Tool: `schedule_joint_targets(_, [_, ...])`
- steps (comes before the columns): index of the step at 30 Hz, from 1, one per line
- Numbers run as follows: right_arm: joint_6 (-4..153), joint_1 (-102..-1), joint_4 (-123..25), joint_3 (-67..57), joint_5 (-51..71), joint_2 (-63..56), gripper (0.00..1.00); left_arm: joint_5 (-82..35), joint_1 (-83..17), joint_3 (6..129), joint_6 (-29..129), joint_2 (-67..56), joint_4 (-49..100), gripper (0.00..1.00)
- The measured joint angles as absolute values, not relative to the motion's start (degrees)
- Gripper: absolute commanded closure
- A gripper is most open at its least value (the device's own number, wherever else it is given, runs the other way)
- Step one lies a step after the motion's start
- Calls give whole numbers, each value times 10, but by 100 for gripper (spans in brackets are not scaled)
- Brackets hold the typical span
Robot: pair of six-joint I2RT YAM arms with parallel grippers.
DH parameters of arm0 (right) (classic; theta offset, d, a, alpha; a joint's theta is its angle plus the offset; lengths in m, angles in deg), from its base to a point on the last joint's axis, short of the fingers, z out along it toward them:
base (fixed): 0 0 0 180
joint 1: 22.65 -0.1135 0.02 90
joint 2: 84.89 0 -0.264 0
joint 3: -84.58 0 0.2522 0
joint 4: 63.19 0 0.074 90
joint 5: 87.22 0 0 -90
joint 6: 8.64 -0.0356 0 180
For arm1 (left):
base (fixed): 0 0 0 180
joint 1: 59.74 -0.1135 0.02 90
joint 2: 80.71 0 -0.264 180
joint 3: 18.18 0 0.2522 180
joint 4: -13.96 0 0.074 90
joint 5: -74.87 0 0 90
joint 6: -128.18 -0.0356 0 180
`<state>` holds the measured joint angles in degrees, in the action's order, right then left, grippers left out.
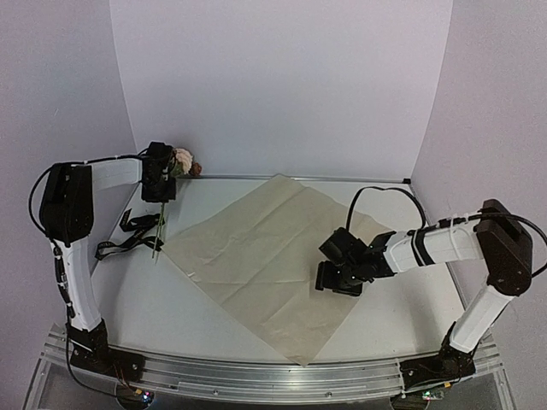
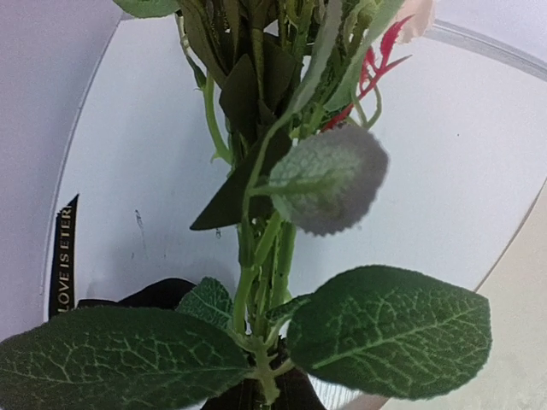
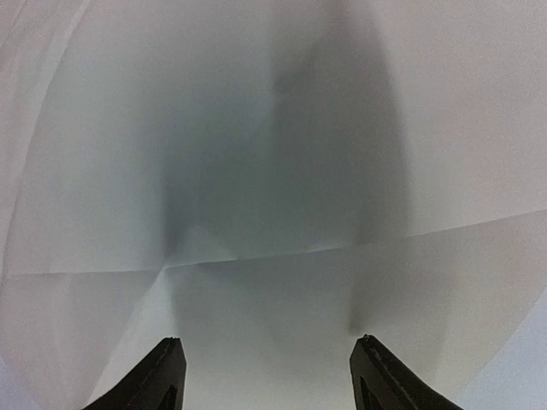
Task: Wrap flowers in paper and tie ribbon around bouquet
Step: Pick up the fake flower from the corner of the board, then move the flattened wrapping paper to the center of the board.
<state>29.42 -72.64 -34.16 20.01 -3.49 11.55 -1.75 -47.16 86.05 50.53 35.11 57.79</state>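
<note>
Flowers (image 1: 181, 161): at the far left of the table (image 1: 402, 320), up off the surface. Blooms are at the top, near the back wall, and the thin stems hang down toward the near side. Can't tell whether the stem tips touch the table.

Left gripper (image 1: 159, 184): clamped on the stems just below the blooms. From its wrist view, leaves and stems fill most of the frame, and the fingers themselves are hidden behind foliage.

Ribbon (image 1: 128, 237): loose on the table under and beside the hanging stems, left of the paper. Lettering is legible in the left wrist view.

Paper (image 1: 265, 256): lies flat in the middle, turned like a diamond, with fold creases showing. Its left corner is near the stem tips, and nothing sits on it.

Right gripper (image 1: 336, 280): hovers low over the right part of the sheet. Its jaws are apart and there is nothing between them.

Judgement: wrapping has not begun, and the flowers have yet to reach the paper.

Risks from here:
- The stems are thin and bundled loosely, so one could slide out of the grip or the bunch could splay in transit.
- The stem tips hang low and could snag the ribbon and drag it along.
- The tips could also catch the paper's left edge and skew or buckle the sheet.
- Foliage blocks the left wrist view, so placement will be hard to judge from there.
- The right gripper is close to the paper and may crease or shove it if it drops.
</note>
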Motion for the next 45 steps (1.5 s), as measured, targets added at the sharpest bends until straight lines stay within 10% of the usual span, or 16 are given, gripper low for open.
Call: schedule_joint_targets(45, [185, -885, -172, 119, -68, 186, 26, -260, -309, 753, 738, 196, 537, 100])
